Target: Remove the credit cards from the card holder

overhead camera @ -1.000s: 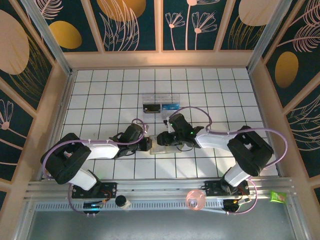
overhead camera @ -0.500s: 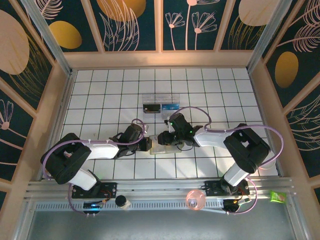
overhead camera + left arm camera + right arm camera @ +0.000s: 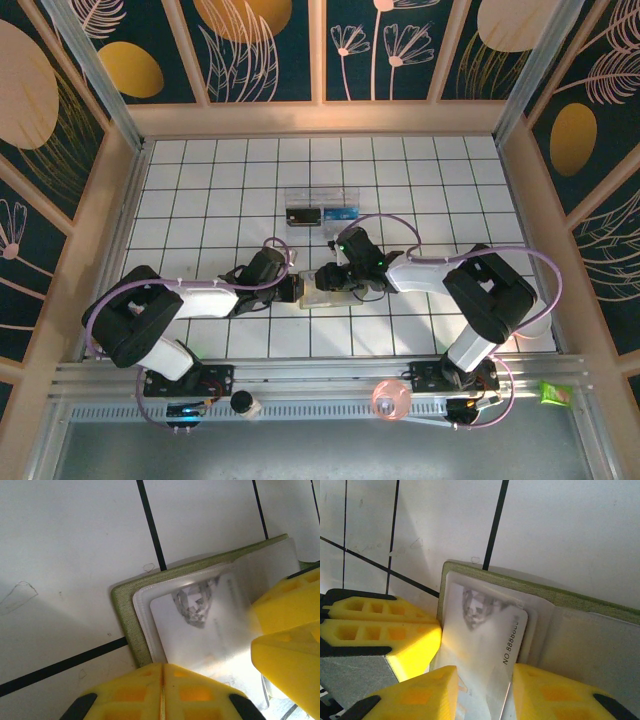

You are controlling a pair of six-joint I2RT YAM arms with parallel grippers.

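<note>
— Where is the card holder (image 3: 326,297)?

— It lies open on the white tiled desk (image 3: 200,200), between the two hands. It is nearer the arms than the clear plastic box (image 3: 322,208) and apart from it. In the wrist views its olive-green cover shows as a rim around a cream inside, with a translucent sleeve (image 3: 142,611) facing up.

— And the card?

— A white credit card (image 3: 480,635) with a grey printed figure and "NO 888…" along one edge. It lies on the half of the holder nearest the left hand (image 3: 162,667). I cannot tell how far it sits in the sleeve.

— What is that hand doing?

— Its yellow fingers are pressed together with the seam closed and nothing between them. Their tips sit at the holder's edge, over the end of the card.

— And the right hand (image 3: 485,672)?

— It comes in from the opposite side and meets the holder. Its fingers stand somewhat apart, with the card running between them. I cannot tell whether they actually bear on the card.
</note>
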